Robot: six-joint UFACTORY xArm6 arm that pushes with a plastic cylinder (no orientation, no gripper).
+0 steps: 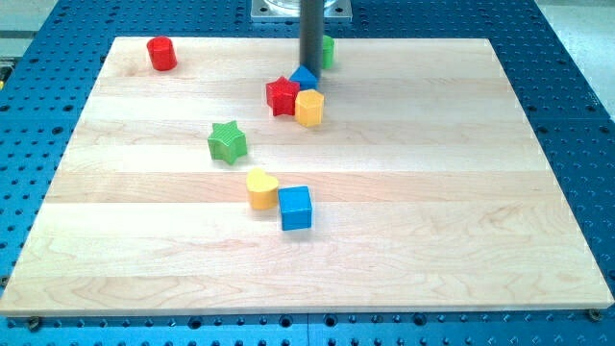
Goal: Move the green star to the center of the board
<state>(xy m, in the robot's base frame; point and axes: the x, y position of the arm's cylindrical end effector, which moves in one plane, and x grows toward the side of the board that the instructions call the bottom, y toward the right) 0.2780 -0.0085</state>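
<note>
My rod comes down from the view's top, and my tip [311, 67] meets the worktop [461, 192] near its top edge, a little to the view's left of the middle. I have no hand: the rod ends plain, so nothing is held. The tip sits just above a small blue block [305, 78], whose shape I cannot make out, and seems to touch it or nearly so. A green block [328, 50] peeks out from behind the rod on the view's right, mostly hidden. Below the blue block, the red star [282, 96] and the orange-yellow block [309, 108] crowd together, touching one another.

The green star [228, 141] lies well apart from my tip, down and to the view's left, left of the board's middle. Below it, the yellow heart [261, 188] rests against the blue cube [296, 208]. A red cylinder [161, 54] stands alone in the top left corner
</note>
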